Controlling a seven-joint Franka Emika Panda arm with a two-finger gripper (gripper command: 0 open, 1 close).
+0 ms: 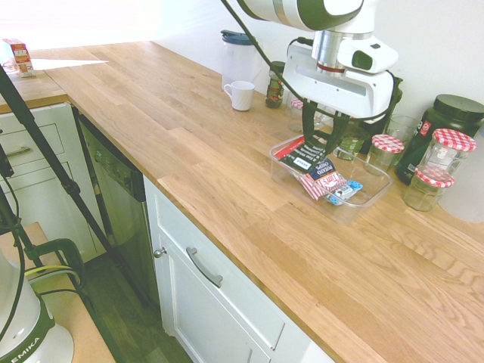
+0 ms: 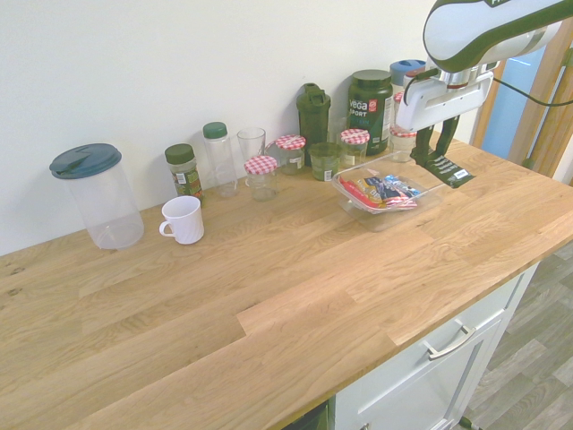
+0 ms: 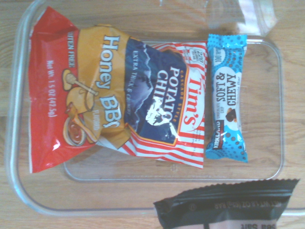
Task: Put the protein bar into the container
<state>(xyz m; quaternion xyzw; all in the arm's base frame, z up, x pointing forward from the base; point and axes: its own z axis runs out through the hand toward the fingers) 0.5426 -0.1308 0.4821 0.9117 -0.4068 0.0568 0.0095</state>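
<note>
One protein bar [image 2: 448, 170] hangs clamped in my gripper [image 2: 431, 150], pointing down, long axis slanting, with the container [image 2: 354, 199] directly beneath me, its near rim under the bar's end.

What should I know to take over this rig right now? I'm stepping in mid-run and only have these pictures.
Tool: shut on the protein bar, pointing straight down, held in the air above the container.
Container: clear tray on the wooden counter, in front of the red-checked-lid jars. It already holds a Tim's Honey BBQ potato chips bag and a blue Kirkland soft and chewy bar.
Done: bar picked up and carried over the tray.
Left: lower, open the tool so the bar lands inside, then withdraw.
</note>
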